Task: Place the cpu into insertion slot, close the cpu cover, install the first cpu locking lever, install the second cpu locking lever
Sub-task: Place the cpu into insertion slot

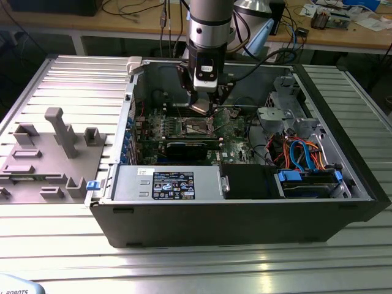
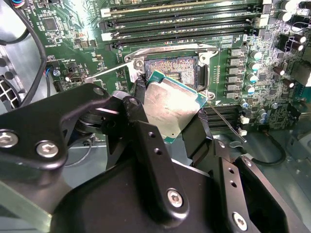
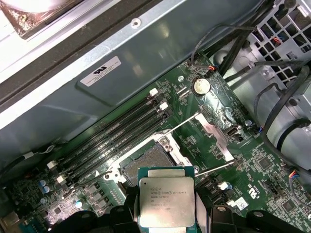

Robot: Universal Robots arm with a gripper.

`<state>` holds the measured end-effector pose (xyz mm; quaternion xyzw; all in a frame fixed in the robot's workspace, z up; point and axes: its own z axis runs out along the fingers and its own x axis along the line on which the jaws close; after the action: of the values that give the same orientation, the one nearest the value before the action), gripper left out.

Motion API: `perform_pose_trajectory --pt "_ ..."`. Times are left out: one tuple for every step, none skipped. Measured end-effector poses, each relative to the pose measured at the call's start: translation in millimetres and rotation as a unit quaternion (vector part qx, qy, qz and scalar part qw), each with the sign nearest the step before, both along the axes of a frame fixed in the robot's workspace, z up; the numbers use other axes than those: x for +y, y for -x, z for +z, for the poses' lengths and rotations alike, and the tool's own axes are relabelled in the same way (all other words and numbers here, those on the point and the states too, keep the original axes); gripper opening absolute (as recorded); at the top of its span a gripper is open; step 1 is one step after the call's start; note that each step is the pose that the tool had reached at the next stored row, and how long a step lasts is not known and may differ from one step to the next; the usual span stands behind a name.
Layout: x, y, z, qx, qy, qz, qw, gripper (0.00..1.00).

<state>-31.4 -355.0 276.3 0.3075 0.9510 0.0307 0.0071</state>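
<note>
Memory slots (image 3: pixel 116 131) and a raised lever (image 3: pixel 214 168) flank the open insertion slot (image 3: pixel 146 162). The gripper (image 3: pixel 167 206), part closed, pinches the cpu (image 3: pixel 166 194) by its edges, close over the slot.

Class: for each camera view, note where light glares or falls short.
Exterior view: glare streaks the ribbed table, and the case is dimmer inside; second wrist view: a hotspot washes out part of the motherboard, and the cpu held by the pincer shines patchily; first wrist view: the cpu is evenly lit.

computer case (image 1: pixel 245 214), grey fixture (image 1: pixel 43 165) on slatted table (image 1: pixel 184 263)
</note>
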Motion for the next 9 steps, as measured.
perform_pose_trajectory --pt "0.0 0.0 0.0 0.0 0.0 -0.001 1.0 0.55" --pt "0.0 0.0 -0.1 0.0 0.0 -0.001 1.0 0.55" --pt "0.0 0.0 -0.1 0.0 0.0 -0.002 1.0 0.55" --pt "0.0 0.0 -0.1 0.0 0.0 -0.002 1.0 0.55" --pt "0.0 0.0 -0.1 0.0 0.0 -0.003 1.0 0.55" --pt "0.0 0.0 -0.2 0.0 0.0 -0.004 0.99999 0.55" --pt "0.0 0.0 -0.2 0.0 0.0 -0.004 0.99999 0.55" --pt "0.0 0.0 -0.2 0.0 0.0 -0.005 0.99999 0.55" --pt "0.0 0.0 -0.3 0.0 0.0 -0.005 0.99999 0.55"
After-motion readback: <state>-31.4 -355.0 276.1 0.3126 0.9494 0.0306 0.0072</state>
